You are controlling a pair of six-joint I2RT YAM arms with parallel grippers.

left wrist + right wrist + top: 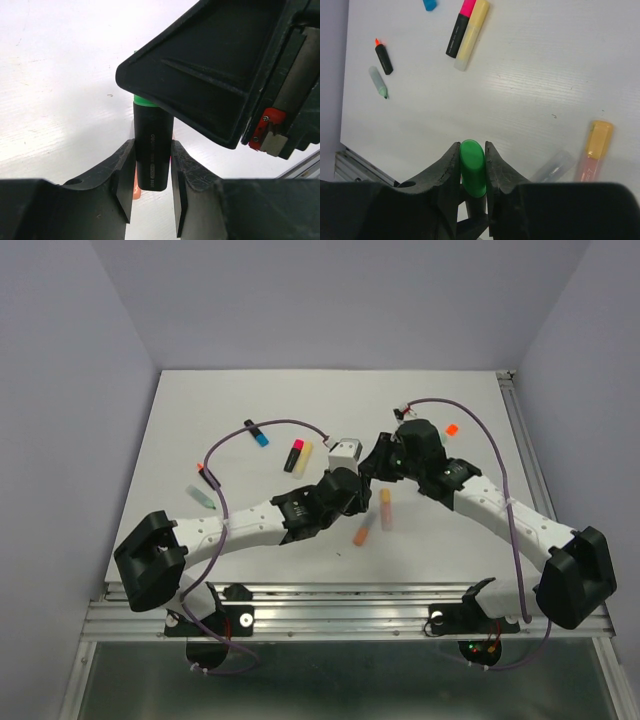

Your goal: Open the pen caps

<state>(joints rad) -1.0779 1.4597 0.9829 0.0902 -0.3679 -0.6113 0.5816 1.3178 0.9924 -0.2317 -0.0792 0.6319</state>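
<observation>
A green pen cap (472, 167) sits on a black highlighter body (152, 150) that is held in the air between the two arms. My right gripper (471, 150) is shut on the green cap, one finger on each side. My left gripper (152, 167) is shut on the black body, with a green rim (145, 101) showing just under the right hand's housing. In the top view the left gripper (356, 485) and right gripper (376, 468) meet tip to tip over mid table, and the pen itself is hidden between them.
On the table lie a pink-capped black pen (457, 30) beside a yellow pen (472, 32), a blue-capped black pen, an uncapped orange-tipped pen (383, 56), a mint pen (378, 82), a peach pen (592, 150), a clear pen with an orange cap (552, 167) and a loose orange cap (452, 428). A white housing sits on my left wrist.
</observation>
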